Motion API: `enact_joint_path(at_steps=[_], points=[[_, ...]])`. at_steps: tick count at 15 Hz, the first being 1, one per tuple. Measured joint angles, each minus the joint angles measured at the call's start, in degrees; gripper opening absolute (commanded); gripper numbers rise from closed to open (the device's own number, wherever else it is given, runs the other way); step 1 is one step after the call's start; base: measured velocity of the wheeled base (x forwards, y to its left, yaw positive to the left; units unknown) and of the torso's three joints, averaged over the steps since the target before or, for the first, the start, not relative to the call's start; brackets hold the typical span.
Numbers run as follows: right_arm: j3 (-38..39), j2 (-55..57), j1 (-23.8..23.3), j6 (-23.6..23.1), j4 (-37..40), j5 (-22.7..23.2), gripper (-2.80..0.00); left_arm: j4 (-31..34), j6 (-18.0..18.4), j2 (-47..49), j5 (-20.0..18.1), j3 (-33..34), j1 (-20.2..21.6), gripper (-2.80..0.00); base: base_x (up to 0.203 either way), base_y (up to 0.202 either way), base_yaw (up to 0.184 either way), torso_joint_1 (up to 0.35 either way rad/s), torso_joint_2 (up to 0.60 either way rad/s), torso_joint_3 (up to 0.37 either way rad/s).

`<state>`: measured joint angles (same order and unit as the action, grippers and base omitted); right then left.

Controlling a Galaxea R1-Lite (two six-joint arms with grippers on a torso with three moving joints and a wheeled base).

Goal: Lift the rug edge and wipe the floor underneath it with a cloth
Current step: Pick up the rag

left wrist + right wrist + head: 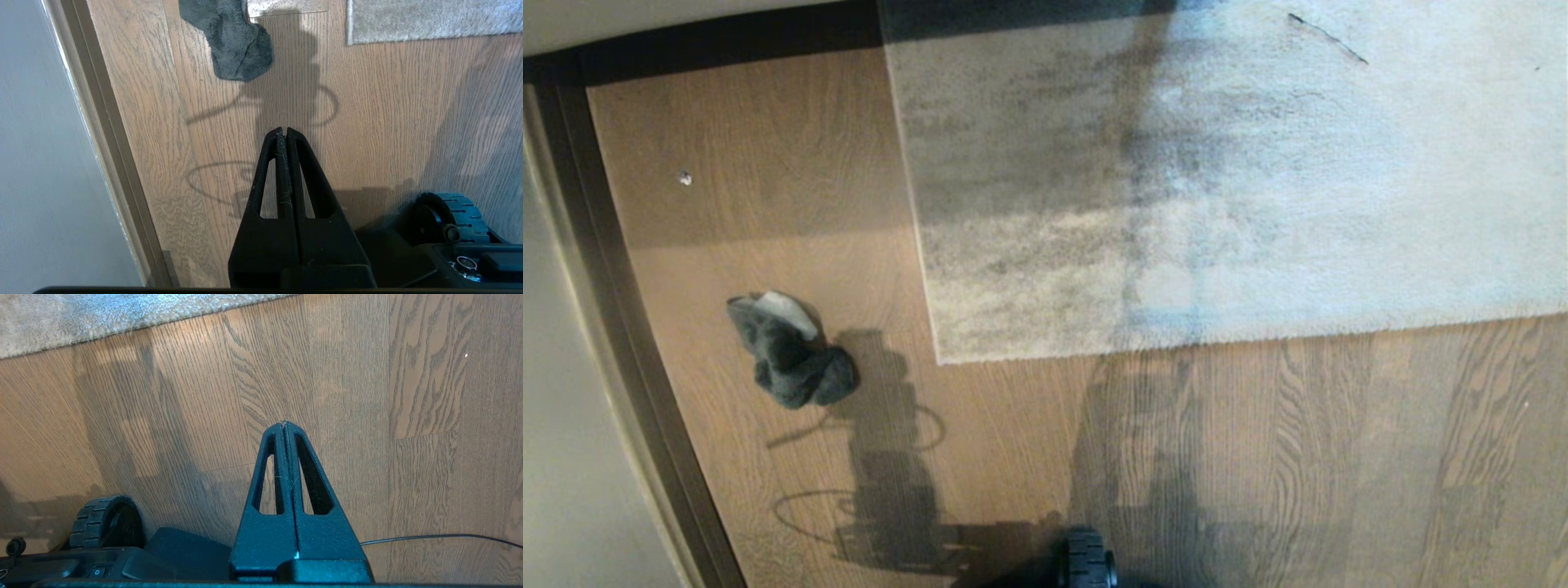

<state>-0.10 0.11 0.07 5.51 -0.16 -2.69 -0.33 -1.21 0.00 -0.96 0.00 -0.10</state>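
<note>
One cloth [791,353] lies diagonally beside rug edge [923,245].

Warm brown wood-grain floor [1339,457], dark skirting strip [613,269] along a pale wall [556,408], long soft shadows

I see the cloth [791,353] lying on the floor [1258,457] at lower left, near the rug edge [935,327]; the rug fills the frame's upper right.
</note>
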Motion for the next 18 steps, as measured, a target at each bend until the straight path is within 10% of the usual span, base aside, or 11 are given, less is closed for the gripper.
enact_joint_path(at_steps=[18], points=[[0.00,0.00,0.00,-0.02,0.00,-0.02,-2.80,0.02,-0.42,0.00,0.17,0.00,-0.01,-2.80,0.000,0.000,0.000,0.000,0.00,0.000]])
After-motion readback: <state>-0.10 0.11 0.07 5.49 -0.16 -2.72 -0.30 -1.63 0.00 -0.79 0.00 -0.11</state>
